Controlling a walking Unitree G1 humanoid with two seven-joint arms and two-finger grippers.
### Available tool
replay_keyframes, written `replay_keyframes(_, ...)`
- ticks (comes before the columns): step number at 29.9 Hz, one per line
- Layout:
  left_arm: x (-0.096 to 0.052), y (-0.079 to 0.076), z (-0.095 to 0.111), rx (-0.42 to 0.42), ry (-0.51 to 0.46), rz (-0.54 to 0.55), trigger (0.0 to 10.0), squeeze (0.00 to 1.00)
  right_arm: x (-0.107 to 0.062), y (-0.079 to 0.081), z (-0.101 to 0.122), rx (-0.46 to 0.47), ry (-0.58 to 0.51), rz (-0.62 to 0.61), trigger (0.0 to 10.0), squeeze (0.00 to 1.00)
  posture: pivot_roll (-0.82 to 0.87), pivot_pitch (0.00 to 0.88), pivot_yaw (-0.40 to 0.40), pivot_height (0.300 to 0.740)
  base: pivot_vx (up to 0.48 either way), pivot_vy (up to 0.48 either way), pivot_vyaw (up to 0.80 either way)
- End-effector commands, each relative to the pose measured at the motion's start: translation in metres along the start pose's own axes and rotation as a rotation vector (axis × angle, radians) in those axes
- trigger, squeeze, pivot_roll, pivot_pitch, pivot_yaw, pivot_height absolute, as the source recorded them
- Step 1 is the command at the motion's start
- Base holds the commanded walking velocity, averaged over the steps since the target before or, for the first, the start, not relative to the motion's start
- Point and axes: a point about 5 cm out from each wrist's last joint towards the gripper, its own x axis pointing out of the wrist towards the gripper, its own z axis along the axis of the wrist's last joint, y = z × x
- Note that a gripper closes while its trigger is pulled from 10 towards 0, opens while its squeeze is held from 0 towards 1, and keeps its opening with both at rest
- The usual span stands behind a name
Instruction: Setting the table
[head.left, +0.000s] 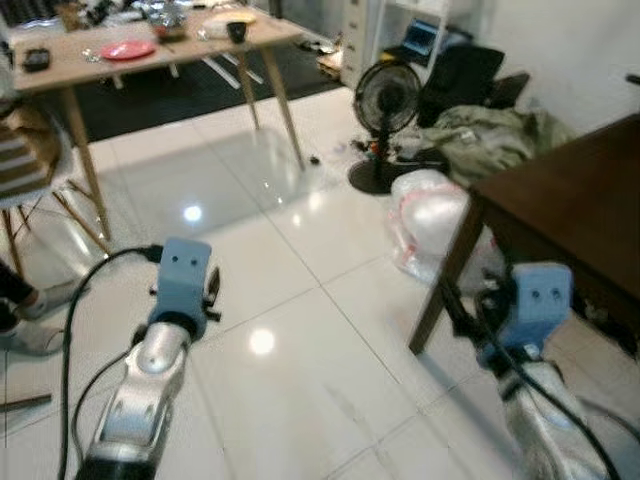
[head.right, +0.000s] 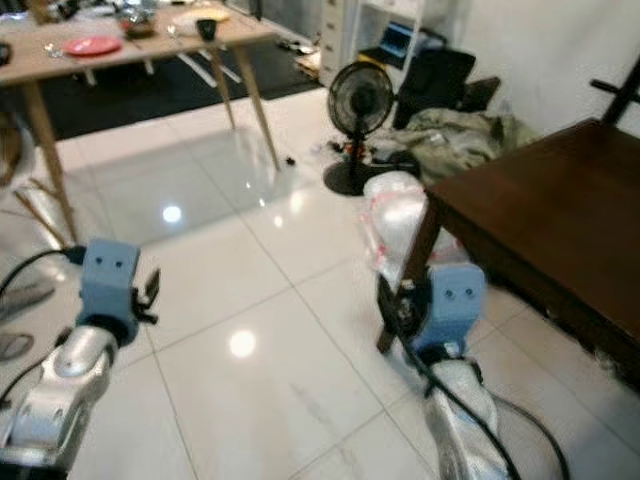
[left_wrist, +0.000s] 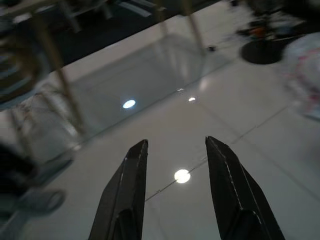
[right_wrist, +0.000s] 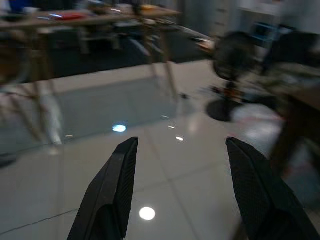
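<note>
A light wooden table (head.left: 70, 72) stands far off at the back left. On it lie a red plate (head.left: 128, 49), a black cup (head.left: 236, 31) and several blurred small items. Both my arms are held out low over the white tiled floor, far from that table. My left gripper (left_wrist: 176, 141) is open with nothing between its fingers. My right gripper (right_wrist: 181, 141) is also open and empty, beside the leg of a dark brown table (head.left: 570, 200).
A black floor fan (head.left: 385, 100) stands ahead on the right, with a white plastic bag (head.left: 430, 215) and a heap of clothes (head.left: 490, 135) near it. A chair (head.left: 30, 170) and a person's feet (head.left: 30, 300) are at the left edge. Glossy floor lies between.
</note>
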Motion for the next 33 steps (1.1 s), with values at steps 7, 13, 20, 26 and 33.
replay_keyframes(7,0.0009,0.0042,-0.0092,0.019,0.025,0.084,10.0,0.00,-0.0027,0.0024,-0.0043,0.019,0.013,0.013,10.0,0.00,0.03,0.103,0.061,0.740,0.126,0.000,0.77)
replay_keyframes(13,0.0033,0.0061,-0.0091,0.017,0.026,0.108,10.0,0.00,-0.0033,0.0082,-0.0046,0.030,0.011,0.034,10.0,0.00,0.03,0.104,0.062,0.740,0.456,0.000,0.11)
replay_keyframes(20,0.0037,0.0050,-0.0088,0.016,0.021,0.103,10.0,0.00,-0.0033,0.0056,-0.0052,0.026,0.010,0.028,10.0,0.00,0.03,0.104,0.062,0.740,0.458,0.000,0.00)
replay_keyframes(26,0.0029,0.0025,-0.0096,0.026,0.013,0.093,10.0,0.00,-0.0028,0.0046,-0.0055,0.024,0.010,0.022,10.0,0.00,0.03,0.101,0.060,0.740,0.461,0.000,0.00)
replay_keyframes(33,0.0033,0.0020,-0.0097,0.040,0.008,0.091,10.0,0.00,-0.0024,0.0042,-0.0057,0.024,0.010,0.020,10.0,0.00,0.03,0.098,0.061,0.740,0.475,0.000,0.00)
